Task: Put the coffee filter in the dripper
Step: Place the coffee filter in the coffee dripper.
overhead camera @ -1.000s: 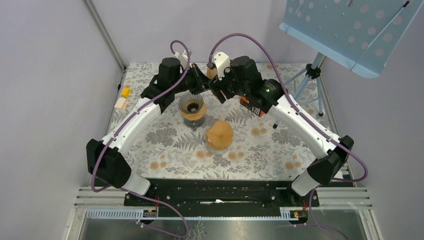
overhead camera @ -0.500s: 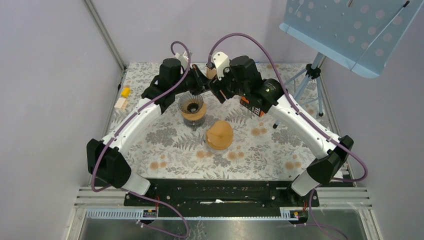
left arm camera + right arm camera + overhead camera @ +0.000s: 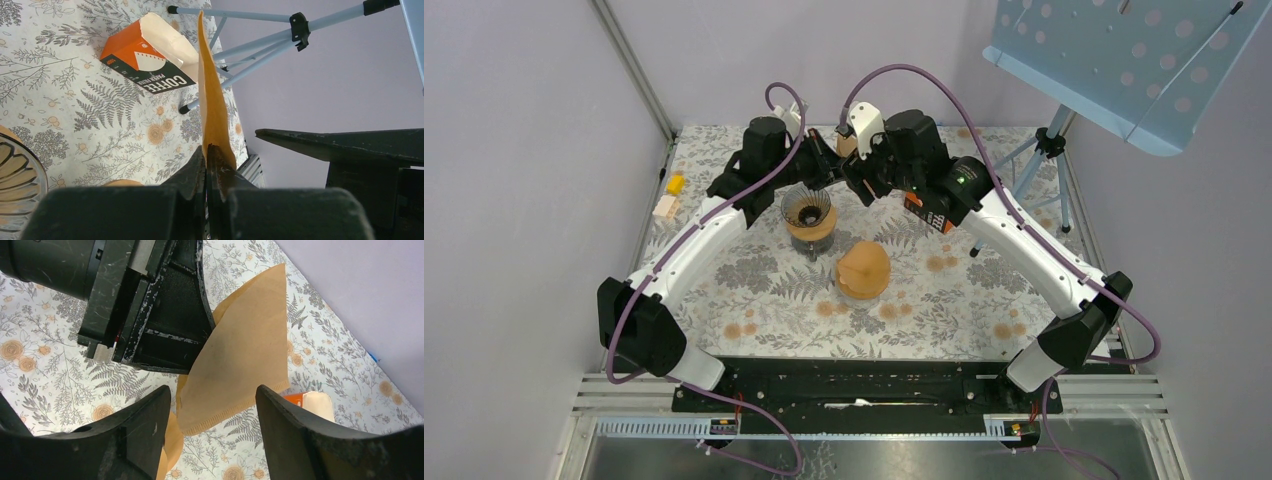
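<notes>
A flat brown paper coffee filter [image 3: 245,355] hangs in the air with my left gripper [image 3: 207,150] shut on the middle of its open edge; the left wrist view shows it edge-on [image 3: 212,100]. My right gripper [image 3: 212,405] is open, its fingers on either side of the filter's lower crimped edge without touching it. In the top view both grippers meet at the back of the table, left gripper [image 3: 824,165] and right gripper [image 3: 856,178], just behind the glass dripper [image 3: 808,215]. The dripper's ribbed rim [image 3: 15,170] shows at the lower left of the left wrist view.
A brown cone-shaped stack of filters [image 3: 864,270] sits right of the dripper. An open orange coffee filter box [image 3: 145,60] lies further right, near the tripod legs [image 3: 1044,160] of a music stand. Small yellow [image 3: 674,183] and pale [image 3: 664,206] items lie at the table's left edge.
</notes>
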Action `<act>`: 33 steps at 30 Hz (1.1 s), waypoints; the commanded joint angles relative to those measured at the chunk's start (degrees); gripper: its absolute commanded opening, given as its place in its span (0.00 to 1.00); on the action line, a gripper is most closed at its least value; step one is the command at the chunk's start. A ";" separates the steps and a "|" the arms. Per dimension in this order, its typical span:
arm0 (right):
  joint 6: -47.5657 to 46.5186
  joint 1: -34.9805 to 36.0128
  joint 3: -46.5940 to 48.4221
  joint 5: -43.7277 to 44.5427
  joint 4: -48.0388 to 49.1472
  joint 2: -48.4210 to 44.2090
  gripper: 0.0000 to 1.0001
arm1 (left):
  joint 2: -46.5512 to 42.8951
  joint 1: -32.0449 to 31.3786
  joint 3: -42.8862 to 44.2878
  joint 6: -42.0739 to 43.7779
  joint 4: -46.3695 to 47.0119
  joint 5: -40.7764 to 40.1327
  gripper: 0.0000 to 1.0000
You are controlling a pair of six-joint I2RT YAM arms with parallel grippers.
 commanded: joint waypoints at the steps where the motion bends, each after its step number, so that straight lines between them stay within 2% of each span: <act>1: -0.05 0.57 2.12 1.80 0.68 -0.35 0.69 | -1.64 -0.26 -0.73 -0.17 3.51 -0.09 0.00; 9: -0.38 0.67 2.26 2.47 0.23 0.36 0.68 | -1.77 -0.35 -0.82 -0.58 3.96 0.23 0.00; 20: -0.09 0.62 0.93 -3.11 -0.07 -1.08 0.67 | -1.28 -0.35 -0.80 -0.19 4.27 -0.85 0.00; 33: -1.43 0.68 -0.38 1.92 0.31 -0.27 0.64 | -1.50 -0.39 -1.10 -1.15 4.77 -0.41 0.00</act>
